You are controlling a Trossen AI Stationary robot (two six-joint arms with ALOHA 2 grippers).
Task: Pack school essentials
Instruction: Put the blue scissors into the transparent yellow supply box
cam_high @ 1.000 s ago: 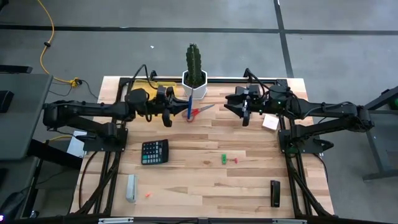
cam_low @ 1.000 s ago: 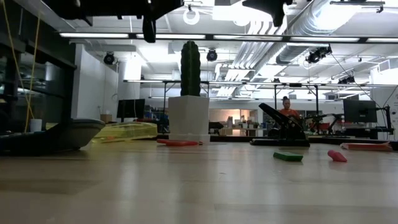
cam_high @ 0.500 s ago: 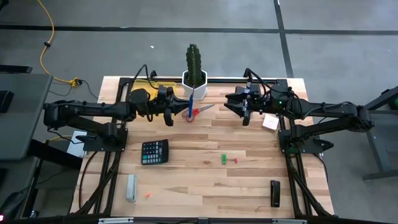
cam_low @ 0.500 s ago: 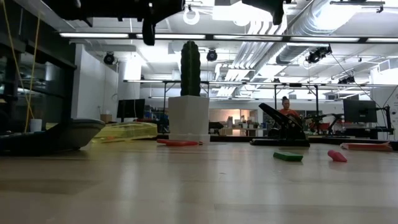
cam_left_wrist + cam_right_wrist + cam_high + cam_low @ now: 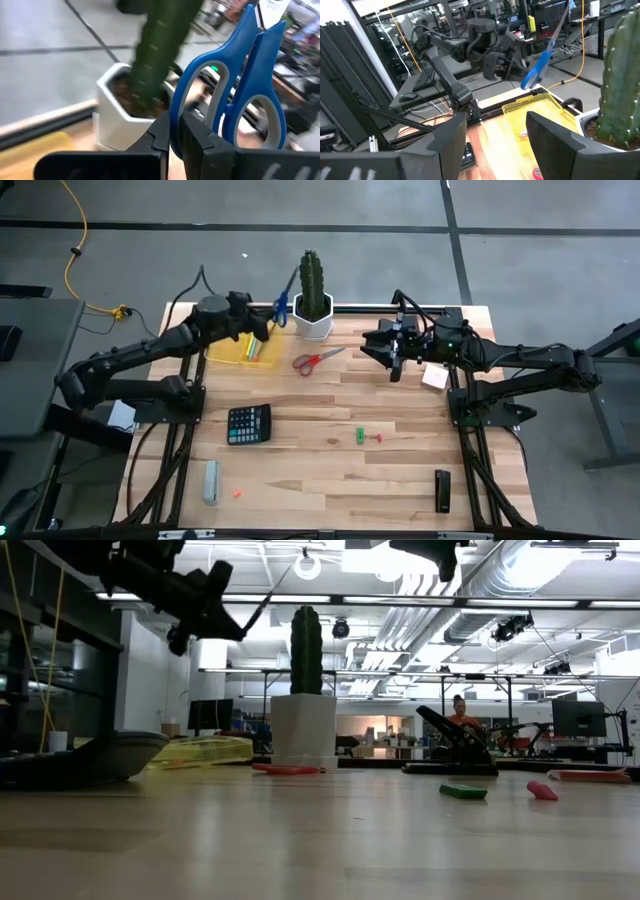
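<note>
swung back from beside the cactus pot (image 5: 313, 323) to above the yellow tray (image 5: 243, 350): left gripper (image 5: 268, 327), fingers clamped on blue-handled scissors (image 5: 282, 307), poised for drop-in. right gripper (image 5: 393, 360) open, empty, waiting right of pot.

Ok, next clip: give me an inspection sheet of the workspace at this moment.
Surface: wooden table, slatted top.
Job's things: blue-handled scissors held in the air over the yellow tray; red-handled scissors lying flat beside the tray; green piece and small red piece mid-table.
Clutter: potted cactus, black calculator, pale grey bar, white pad, dark block.
Grippers: left pincer shut on the blue-handled scissors; right pincer open, empty, above the table's far right.
Cables: yellow cord on the floor.
Surroundings: a person far behind.
</note>
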